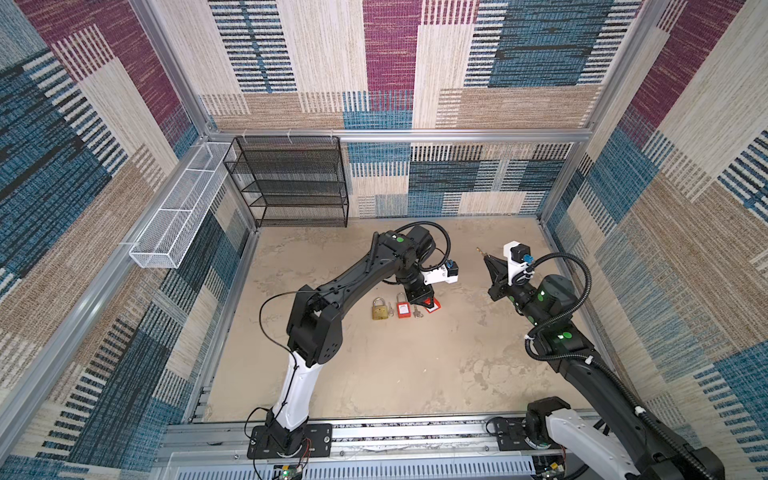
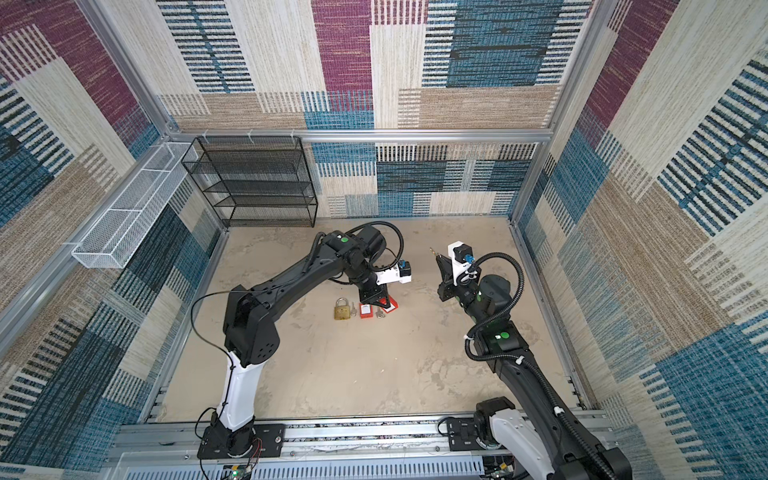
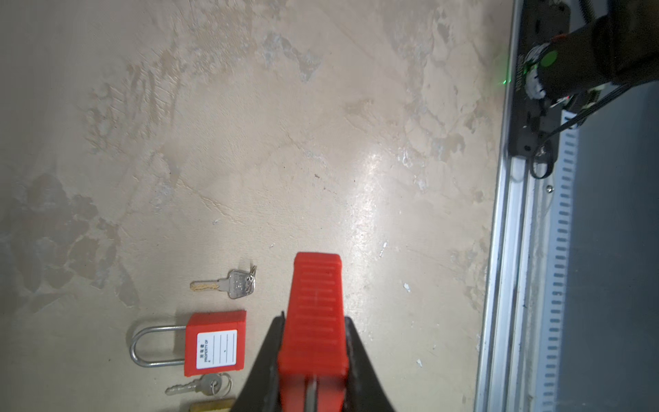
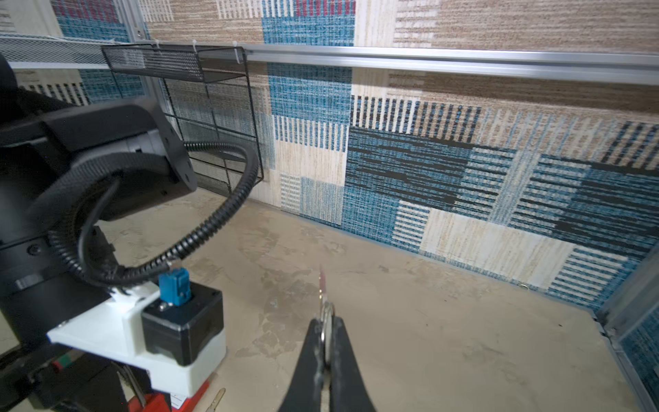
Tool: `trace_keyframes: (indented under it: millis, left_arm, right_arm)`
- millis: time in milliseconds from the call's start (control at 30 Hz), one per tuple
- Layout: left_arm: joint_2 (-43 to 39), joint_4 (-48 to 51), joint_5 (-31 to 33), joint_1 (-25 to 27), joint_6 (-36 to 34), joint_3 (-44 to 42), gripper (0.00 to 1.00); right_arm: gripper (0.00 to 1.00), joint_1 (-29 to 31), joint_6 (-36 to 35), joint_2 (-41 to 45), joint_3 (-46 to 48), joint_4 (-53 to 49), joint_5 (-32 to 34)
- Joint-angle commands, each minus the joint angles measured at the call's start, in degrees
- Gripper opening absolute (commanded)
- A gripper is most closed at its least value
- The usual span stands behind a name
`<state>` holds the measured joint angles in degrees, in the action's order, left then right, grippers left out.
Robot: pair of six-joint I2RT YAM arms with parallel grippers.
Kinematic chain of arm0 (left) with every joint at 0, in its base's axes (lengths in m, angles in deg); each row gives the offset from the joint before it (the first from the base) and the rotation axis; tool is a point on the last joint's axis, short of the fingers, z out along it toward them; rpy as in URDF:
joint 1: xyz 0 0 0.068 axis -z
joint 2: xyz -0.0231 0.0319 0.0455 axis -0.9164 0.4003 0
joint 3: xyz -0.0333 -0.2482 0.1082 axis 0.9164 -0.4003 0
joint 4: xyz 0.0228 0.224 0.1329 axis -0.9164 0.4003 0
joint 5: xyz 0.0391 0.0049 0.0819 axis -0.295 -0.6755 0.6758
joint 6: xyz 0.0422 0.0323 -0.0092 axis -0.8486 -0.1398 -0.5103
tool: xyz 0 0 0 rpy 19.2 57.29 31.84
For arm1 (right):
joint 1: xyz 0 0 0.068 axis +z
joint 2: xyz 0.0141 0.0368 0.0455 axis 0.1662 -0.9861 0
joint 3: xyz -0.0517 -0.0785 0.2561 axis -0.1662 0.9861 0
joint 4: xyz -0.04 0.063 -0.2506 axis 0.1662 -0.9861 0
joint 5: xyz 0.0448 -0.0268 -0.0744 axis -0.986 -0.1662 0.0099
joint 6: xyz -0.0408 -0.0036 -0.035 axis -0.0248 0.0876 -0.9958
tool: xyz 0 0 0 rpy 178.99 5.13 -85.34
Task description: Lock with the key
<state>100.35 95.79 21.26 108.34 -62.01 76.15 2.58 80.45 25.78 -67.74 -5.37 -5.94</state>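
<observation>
My left gripper (image 3: 313,321) is shut on a red padlock (image 3: 315,292), gripping its ribbed body low over the table. In both top views this held red padlock (image 1: 433,306) (image 2: 391,307) shows just under the left gripper (image 1: 424,298) (image 2: 380,297). My right gripper (image 4: 326,323) is shut on a small key (image 4: 323,283), whose blade sticks out beyond the fingertips. The right gripper (image 1: 485,257) (image 2: 437,258) hangs raised to the right of the left arm, apart from the padlock, with the key (image 1: 480,250) pointing away to the back left.
On the table left of the held padlock lie a second red padlock (image 1: 402,308) (image 3: 215,342), a brass padlock (image 1: 379,310) (image 3: 212,406) and two loose keys (image 3: 228,283) (image 3: 199,385). A black mesh shelf (image 1: 291,183) and a white mesh basket (image 1: 178,208) stand at the back left.
</observation>
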Motion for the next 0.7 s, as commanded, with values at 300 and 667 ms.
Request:
trace_keyframes:
  millis: [300,667]
  left_arm:
    - [9.44,7.99,9.46,2.01,-4.79,9.62,0.0]
    - [15.84,7.85,14.6,3.48,-4.27,17.21,0.0]
  right_arm:
    - [0.0,-0.16,5.12,5.03,7.02,5.1,5.83]
    - [0.0,-0.28,2.3,4.04,7.54,5.58,7.6]
